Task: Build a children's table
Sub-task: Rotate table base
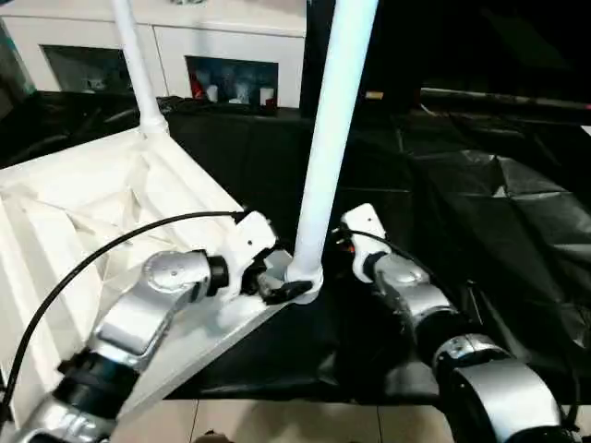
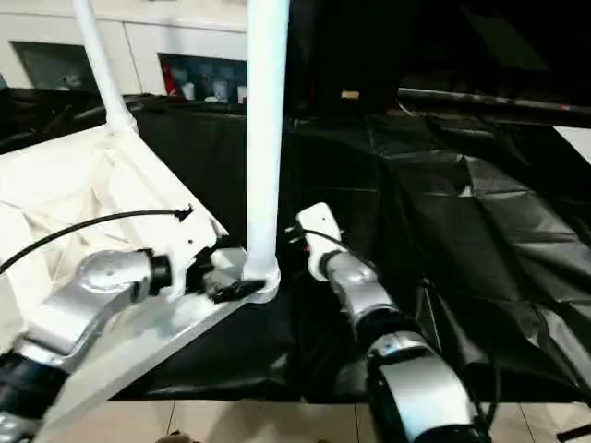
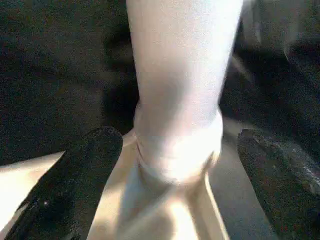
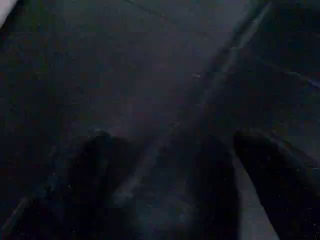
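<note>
While the children's table [image 1: 83,212] lies underside-up on the black bench [image 1: 480,203] | near leg [image 1: 328,138] upright in its corner socket | left pincer [image 3: 175,165] wide open around its base, gripping nothing | right pincer [image 4: 170,165] open, empty | next: likely fetch another leg.

Black-covered work table [image 1: 480,185]; white glass-door cabinet [image 1: 231,55] behind it; pale tiled floor [image 1: 277,423] at near edge.

One white tabletop [image 1: 83,212] lies upside down with two legs [image 1: 332,138] standing in it; two robot arms [image 1: 152,305] reach in.
</note>
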Controlling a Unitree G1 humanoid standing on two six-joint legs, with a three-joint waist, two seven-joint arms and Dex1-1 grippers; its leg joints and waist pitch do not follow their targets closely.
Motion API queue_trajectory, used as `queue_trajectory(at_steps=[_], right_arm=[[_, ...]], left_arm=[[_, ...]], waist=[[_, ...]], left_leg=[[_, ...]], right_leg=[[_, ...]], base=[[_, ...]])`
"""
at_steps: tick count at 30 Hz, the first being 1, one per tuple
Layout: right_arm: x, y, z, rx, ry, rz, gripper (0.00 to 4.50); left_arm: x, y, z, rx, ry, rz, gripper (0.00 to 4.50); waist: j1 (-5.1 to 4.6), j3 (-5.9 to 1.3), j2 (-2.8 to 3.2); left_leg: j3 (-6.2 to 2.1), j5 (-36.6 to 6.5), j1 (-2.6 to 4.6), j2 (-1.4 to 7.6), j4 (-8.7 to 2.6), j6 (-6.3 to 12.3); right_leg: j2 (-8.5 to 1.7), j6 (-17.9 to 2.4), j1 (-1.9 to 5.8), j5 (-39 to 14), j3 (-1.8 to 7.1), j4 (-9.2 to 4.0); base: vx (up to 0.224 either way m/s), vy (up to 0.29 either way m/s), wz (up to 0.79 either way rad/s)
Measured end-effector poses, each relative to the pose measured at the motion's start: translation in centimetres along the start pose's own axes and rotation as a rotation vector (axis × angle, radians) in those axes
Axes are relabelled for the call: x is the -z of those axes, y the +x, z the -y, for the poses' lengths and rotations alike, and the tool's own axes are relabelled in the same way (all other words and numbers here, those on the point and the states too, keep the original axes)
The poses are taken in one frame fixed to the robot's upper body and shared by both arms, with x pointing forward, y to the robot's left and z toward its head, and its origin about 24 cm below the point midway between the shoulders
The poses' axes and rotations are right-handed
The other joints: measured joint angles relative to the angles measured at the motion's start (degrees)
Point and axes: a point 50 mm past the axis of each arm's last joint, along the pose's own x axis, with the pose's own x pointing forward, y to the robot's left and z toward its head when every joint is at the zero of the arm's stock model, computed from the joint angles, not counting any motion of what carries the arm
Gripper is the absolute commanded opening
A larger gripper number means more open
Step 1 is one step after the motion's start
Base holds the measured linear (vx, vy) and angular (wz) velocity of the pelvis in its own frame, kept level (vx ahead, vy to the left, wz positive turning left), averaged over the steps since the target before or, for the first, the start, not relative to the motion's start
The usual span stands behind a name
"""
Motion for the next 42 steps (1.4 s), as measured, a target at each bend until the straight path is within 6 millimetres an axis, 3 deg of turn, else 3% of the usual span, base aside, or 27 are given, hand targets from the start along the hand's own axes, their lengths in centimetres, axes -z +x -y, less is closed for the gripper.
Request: queue_trajectory(at_steps=[2,6,7,11,13,18,20,31,35,42], right_arm=[[0.1,-0.8,1.1,-0.018,-0.027,-0.006,4.5],[0.2,-2.2,2.7,-0.067,-0.098,-0.035,4.5],[0.2,-2.4,2.9,-0.073,-0.111,-0.036,4.5],[0.6,-3.8,3.3,-0.15,-0.212,-0.069,4.5],[0.8,-4.4,3.2,-0.193,-0.233,-0.077,4.5],[0.4,-5.0,2.6,-0.251,-0.276,-0.077,4.5],[0.3,-5.2,2.5,-0.252,-0.278,-0.076,4.5],[-0.7,-6.8,0.9,-0.374,-0.239,-0.041,4.5],[-1.0,-7.8,-0.7,-0.533,-0.224,-0.03,4.5],[-1.7,-8.5,-0.7,-0.585,-0.244,-0.051,4.5]], left_arm=[[0.4,-0.5,0.3,0.001,-0.038,-0.063,4.07],[-0.3,-0.9,1.2,0.019,-0.054,-0.114,4.02],[-0.4,-0.9,1.4,0.026,-0.06,-0.115,3.67],[-0.5,-1.1,1.8,0.005,-0.066,-0.167,3.6],[-0.4,-1.5,1.5,-0.023,-0.047,-0.207,3.25],[-0.5,-2.2,1.2,-0.073,0.013,-0.286,3.25],[-0.6,-2.3,1.2,-0.078,0.011,-0.288,3.6],[-2.2,-4.1,2.5,-0.039,0.03,-0.3,4.45],[-1.8,-5.0,2.2,-0.072,0.023,-0.358,4.45],[-1.2,-5.7,1.8,-0.12,0.011,-0.42,4.45]], waist=[[0.03,-0.01,-0.11],[0.45,-0.03,-0.22],[0.52,-0.03,-0.23],[0.6,-0.07,-0.3],[0.58,-0.09,-0.34],[-0.47,-0.1,-0.37],[-0.48,-0.14,-0.55],[0.53,-0.15,-1.0],[0.65,-0.17,-1.05],[0.73,-0.2,-1.08]], left_leg=[[0.0,0.0,-0.03,0.0,0.01,0.0],[0.0,0.0,-0.05,-0.01,0.05,0.01],[0.01,0.0,-0.04,-0.01,0.06,0.01],[0.0,0.0,-0.04,-0.02,0.08,0.01],[-0.02,0.0,-0.04,-0.01,0.08,0.01],[-0.05,0.0,-0.12,-0.01,0.08,0.01],[-0.06,0.0,-0.13,-0.01,0.08,0.01],[-0.09,-0.01,0.01,-0.01,0.08,0.03],[-0.12,-0.01,0.05,-0.02,0.1,0.03],[-0.14,-0.01,0.05,-0.02,0.12,0.02]], right_leg=[[0.0,0.0,0.0,0.0,0.0,0.0],[0.0,0.0,0.01,0.0,0.0,-0.02],[0.0,0.0,0.01,0.0,-0.01,-0.02],[0.0,0.12,0.05,-0.07,-0.01,-0.02],[0.01,0.29,0.06,-0.17,-0.03,-0.03],[0.05,0.33,0.1,-0.16,-0.01,0.0],[0.05,0.34,0.1,-0.17,-0.03,-0.01],[0.04,0.39,0.12,-0.19,-0.06,-0.11],[0.04,0.4,0.2,-0.19,-0.06,-0.11],[0.03,0.41,0.21,-0.19,-0.08,-0.11]], base=[[0.0,0.0,0.0],[0.0,0.0,0.0],[0.0,0.0,0.0],[0.0,0.0,0.0],[0.0,0.0,0.0],[0.0,0.0,0.0],[0.0,0.0,0.0],[0.0,0.0,0.0],[0.0,0.0,0.0],[0.0,0.0,0.0]])
